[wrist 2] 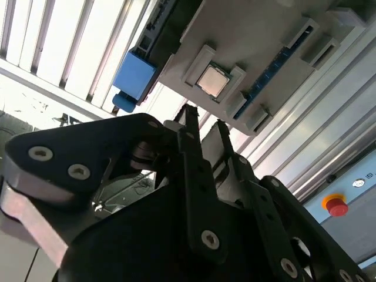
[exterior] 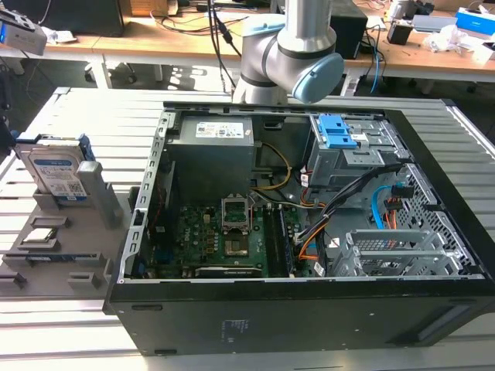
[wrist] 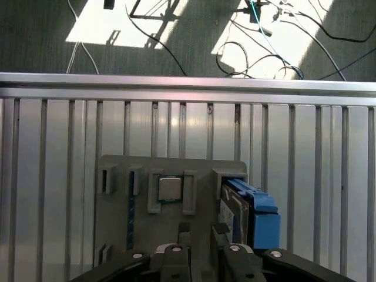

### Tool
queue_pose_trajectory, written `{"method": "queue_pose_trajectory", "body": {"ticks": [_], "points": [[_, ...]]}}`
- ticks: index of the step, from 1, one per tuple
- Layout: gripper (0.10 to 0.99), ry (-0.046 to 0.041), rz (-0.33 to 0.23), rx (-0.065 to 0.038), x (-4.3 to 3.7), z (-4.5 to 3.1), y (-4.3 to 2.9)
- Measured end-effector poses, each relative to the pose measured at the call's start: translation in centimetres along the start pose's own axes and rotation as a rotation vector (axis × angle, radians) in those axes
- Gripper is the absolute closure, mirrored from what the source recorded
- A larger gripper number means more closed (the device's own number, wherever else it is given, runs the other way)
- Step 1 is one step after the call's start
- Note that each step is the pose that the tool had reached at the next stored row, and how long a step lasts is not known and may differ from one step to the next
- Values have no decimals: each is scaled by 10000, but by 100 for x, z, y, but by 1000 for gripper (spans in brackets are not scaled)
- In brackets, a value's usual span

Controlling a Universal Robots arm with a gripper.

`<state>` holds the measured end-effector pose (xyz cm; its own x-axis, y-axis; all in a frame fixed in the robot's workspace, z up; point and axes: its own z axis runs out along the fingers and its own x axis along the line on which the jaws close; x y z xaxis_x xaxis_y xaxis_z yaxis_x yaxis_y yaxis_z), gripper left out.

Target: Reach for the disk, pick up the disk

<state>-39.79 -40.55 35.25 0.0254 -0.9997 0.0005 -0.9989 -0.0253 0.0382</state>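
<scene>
First wrist view: disk [wrist: 261,217] near jaws

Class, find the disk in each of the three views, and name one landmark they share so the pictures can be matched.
Exterior view: disk upright in the gray holder, at the exterior view's left, outside the case.
First wrist view: disk edge-on, blue rail showing, at the holder's end.
Second wrist view: disk edge-on, blue rail showing, beside the holder.
Shared landmark: the square chip seated in the holder.
</scene>
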Motion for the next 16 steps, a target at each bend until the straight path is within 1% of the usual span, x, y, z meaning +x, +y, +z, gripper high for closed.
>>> {"method": "queue_pose_trajectory", "body": {"ticks": [5, 6, 7, 9, 11, 13, 14, 16], "points": [[549, 0, -2, 1, 0, 0, 0], [549, 0, -2, 0, 0, 0, 0], [486, 1, -1, 0, -16, 0, 0], [486, 5, -4, 0, -243, 0, -6], [486, 5, -7, 0, -376, 2, -9], [486, -14, -7, 2, -408, 14, -10], [486, -26, 24, 1, -415, 47, -14], [486, -30, 119, 1, -416, 89, -20]]}}
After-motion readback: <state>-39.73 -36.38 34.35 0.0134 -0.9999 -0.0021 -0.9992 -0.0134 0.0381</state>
